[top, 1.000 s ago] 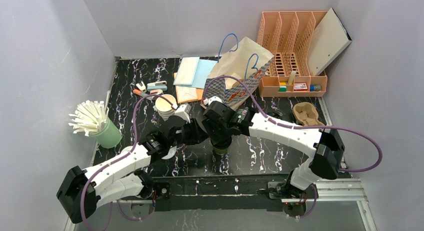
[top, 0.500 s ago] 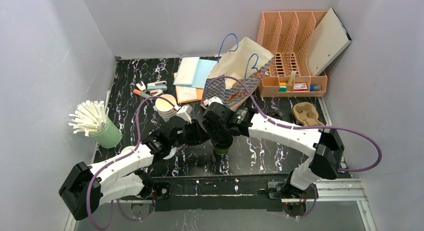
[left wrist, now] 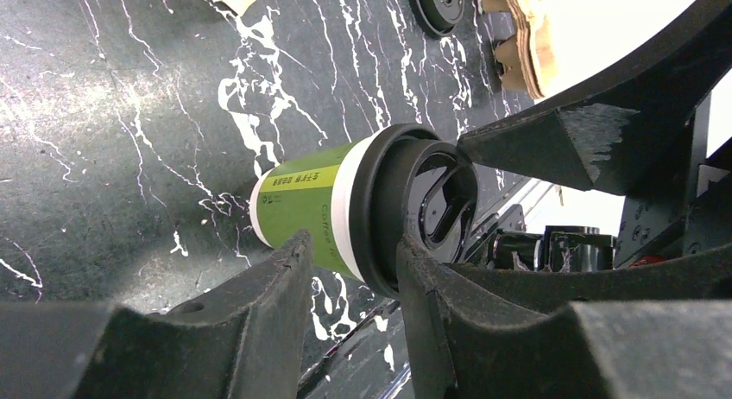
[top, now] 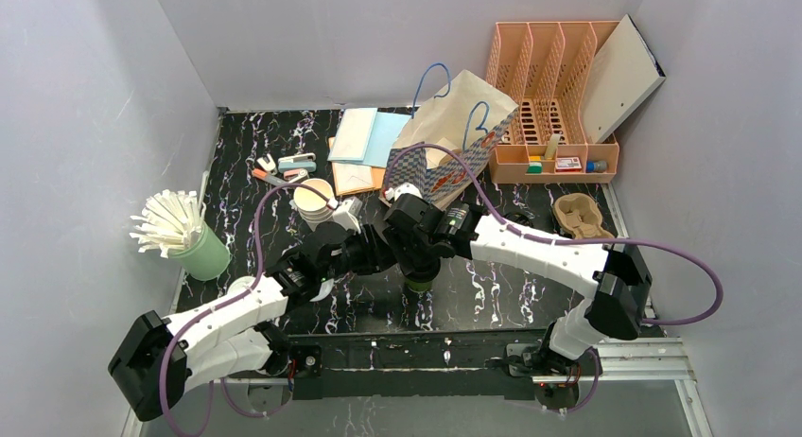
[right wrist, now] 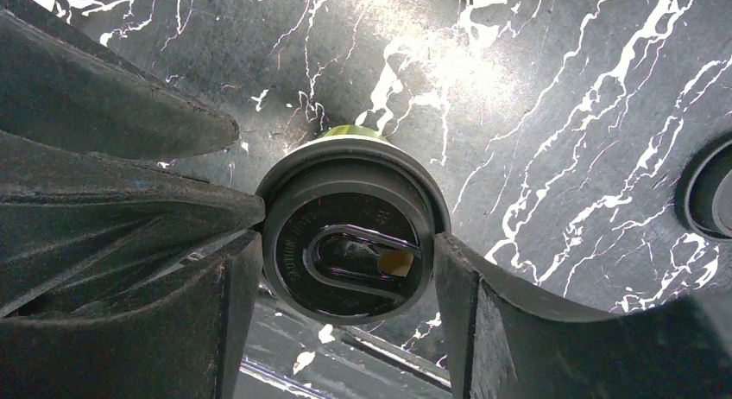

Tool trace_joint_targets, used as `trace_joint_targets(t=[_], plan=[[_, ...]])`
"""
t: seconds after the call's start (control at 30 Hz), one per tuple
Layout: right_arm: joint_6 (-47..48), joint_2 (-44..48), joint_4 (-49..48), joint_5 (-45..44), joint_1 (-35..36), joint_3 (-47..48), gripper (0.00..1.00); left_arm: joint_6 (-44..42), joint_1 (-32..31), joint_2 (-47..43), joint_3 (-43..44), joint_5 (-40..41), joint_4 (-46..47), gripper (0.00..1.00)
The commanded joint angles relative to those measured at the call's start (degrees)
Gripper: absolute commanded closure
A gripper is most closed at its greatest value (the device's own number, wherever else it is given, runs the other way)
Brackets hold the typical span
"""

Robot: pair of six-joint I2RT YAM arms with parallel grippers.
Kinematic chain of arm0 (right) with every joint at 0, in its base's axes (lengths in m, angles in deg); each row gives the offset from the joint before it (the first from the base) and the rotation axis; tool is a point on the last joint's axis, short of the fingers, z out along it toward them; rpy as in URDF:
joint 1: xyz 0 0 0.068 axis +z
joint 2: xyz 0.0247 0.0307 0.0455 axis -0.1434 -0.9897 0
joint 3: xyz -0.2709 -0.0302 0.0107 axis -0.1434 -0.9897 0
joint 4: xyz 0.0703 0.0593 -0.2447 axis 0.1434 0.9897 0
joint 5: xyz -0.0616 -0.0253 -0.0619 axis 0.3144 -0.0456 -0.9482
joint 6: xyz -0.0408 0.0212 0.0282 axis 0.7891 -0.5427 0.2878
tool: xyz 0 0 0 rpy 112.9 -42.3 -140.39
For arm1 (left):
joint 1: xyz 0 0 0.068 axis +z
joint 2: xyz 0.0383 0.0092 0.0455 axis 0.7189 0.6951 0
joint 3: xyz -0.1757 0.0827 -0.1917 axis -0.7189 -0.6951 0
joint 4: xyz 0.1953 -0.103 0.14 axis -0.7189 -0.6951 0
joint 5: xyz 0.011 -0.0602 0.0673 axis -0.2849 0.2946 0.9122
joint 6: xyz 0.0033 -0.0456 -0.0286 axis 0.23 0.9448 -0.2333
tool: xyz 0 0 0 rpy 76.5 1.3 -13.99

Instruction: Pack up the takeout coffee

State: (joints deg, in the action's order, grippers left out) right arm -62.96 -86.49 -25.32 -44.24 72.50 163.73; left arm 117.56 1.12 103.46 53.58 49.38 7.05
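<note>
Green paper under a black lid (left wrist: 432,200): the cup (left wrist: 306,200) stands upright near the middle of the bench (top: 236,182), close in front of both arms. Whether its base rests on the bench or is just off it, I cannot tell.

The right gripper (right wrist: 348,241) sits over the cup from above. Its jaws press the rim of the lid from two opposite sides, so it stands wide but closed on the cup. The left gripper (left wrist: 351,243) is just beside the cup and partly open. One jaw is at the level of the lid and the other at the level of the body, and I see no grip from it.

I judge that the lid is fitted and the step in hand is the pick-up for packing. The hold is only on the lid, not on the body, so a quick lift could pull the lid off. The next move calls for the left gripper to close on the cup while the right one still holds it. After that the cup must travel to the bag (top: 454,139) at the far side and go down through its mouth. The bag leans, so this needs care.
</note>
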Motion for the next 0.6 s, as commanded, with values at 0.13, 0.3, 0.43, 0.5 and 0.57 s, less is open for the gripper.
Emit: trace_joint_targets(t=[0.13, 0.3, 0.43, 0.5, 0.57], plan=[[0.26, 0.8, 0.41, 0.96, 0.2, -2.37, 0.43, -0.2, 0.1, 2.03, 0.13, -0.77, 2.4, 0.63], [0.6, 0.55, 1.97, 1.42, 0.16, -1.39, 0.44, -0.55, 0.1, 3.66, 0.22, -0.68, 2.94, 0.67], [1.26, 0.93, 1.86, 2.43, -0.04, -1.17, 0.46, -0.89, 0.1, 4.09, 0.1, -0.32, 2.87, 0.69], [1.59, 0.57, 2.14, 2.84, -0.17, -1.02, 0.46, -1.13, 0.1, 4.09, -0.02, -0.21, 2.66, 0.7], [1.92, 0.0, 2.5, 3.33, -0.36, -0.84, 0.47, -1.22, 0.1, 4.17, -0.04, -0.15, 2.45, 0.71]])
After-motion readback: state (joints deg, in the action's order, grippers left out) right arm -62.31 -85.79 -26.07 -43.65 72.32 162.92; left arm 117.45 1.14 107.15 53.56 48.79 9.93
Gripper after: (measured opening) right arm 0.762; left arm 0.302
